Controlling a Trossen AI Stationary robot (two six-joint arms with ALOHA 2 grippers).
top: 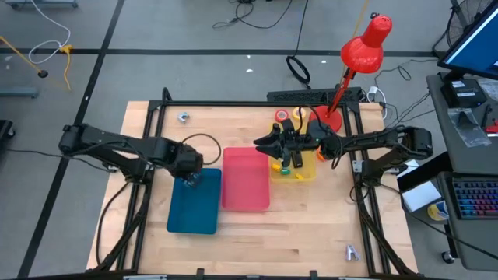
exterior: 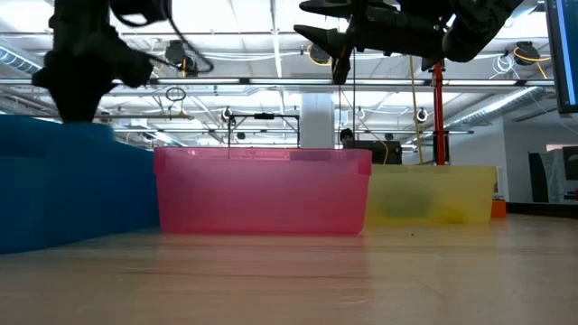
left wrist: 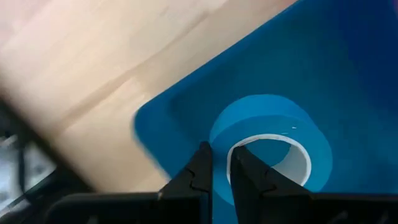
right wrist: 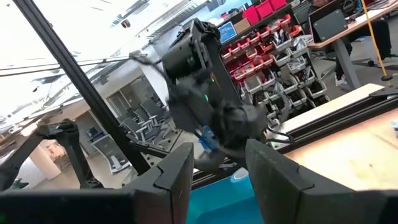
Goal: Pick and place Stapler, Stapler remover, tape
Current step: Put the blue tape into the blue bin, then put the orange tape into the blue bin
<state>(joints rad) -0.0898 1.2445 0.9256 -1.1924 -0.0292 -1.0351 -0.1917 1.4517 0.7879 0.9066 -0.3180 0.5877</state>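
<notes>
Inside the smooth blue tray, the left gripper pinches the blue tape ring's wall.

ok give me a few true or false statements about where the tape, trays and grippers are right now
1. The left gripper grips the wall of the blue tape roll. True.
2. That roll is over the pink tray. False: it is over the blue tray.
3. The right gripper hangs above the yellow tray, fingers open. True.
4. The pink tray sits at the far left. False: it sits between the blue and yellow trays.
</notes>
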